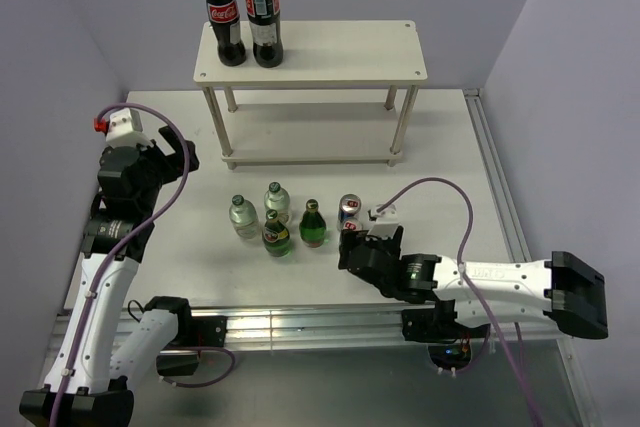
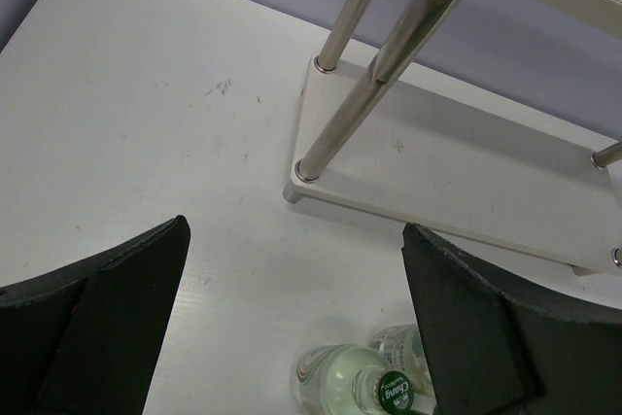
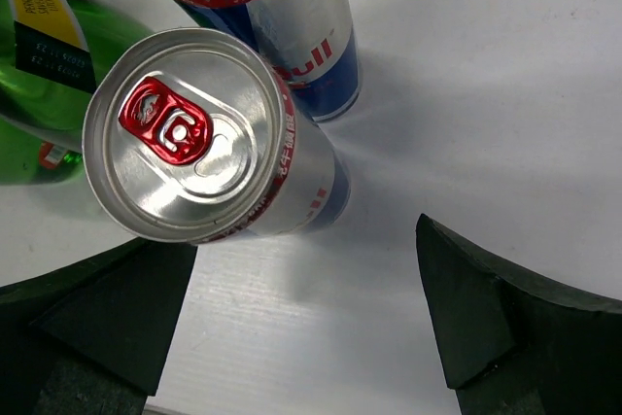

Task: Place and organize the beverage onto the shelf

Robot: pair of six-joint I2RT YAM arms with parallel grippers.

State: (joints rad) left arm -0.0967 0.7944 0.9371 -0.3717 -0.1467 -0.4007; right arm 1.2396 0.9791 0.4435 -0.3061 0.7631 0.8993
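We see two small clear bottles (image 1: 243, 216), two small green glass bottles (image 1: 314, 225) and two slim blue-and-silver cans (image 1: 349, 207) grouped on the white table (image 1: 450, 147), in front of the cream-white two-tier shelf (image 1: 330, 47). Our right gripper (image 3: 301, 337) is released, jaws wide, just beside the nearer can (image 3: 194, 138). Our left gripper (image 2: 296, 279) hangs released near the shelf's left legs, grasping nothing.

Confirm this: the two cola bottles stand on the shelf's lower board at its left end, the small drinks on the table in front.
Not quite: the cola bottles stand on the shelf's top board, not the lower one, as the top external view shows. The left end and the small drinks on the table are right.
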